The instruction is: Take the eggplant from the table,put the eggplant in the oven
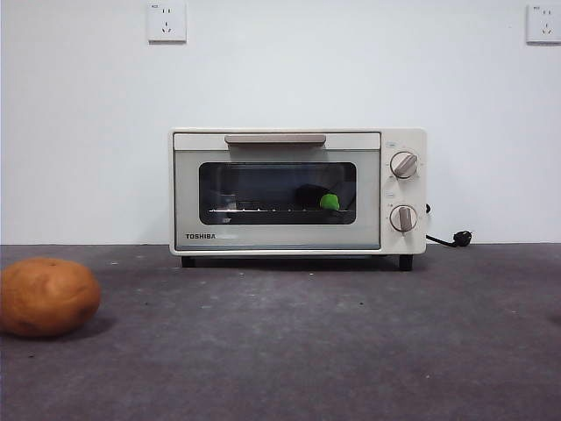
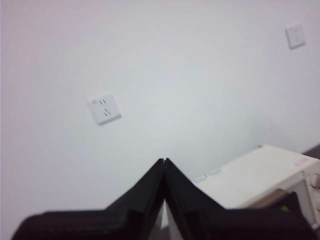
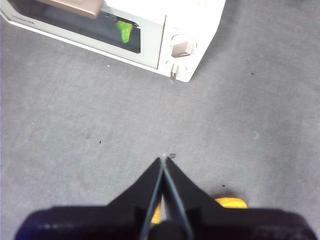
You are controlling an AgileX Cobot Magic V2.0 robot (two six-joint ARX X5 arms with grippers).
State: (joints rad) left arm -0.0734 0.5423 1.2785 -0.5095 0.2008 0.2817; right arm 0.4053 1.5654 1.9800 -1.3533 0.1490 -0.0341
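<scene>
Behind the dark glass door of the cream-white toaster oven (image 1: 298, 191), the glossy dark-purple eggplant (image 1: 314, 196) shows only as a dim shape with its bright green stem cap, its full length hard to make out in the front view. The round orange-brown potato (image 1: 46, 296) is cut off by the left edge of that view, and in the right wrist view only orange slivers of something else show behind the closed black jaws of the right gripper (image 3: 164, 161). The left wrist view is soft and blurred, its closed left gripper (image 2: 164, 162) hiding most of the oven so that only a top corner and a speck of green show.
</scene>
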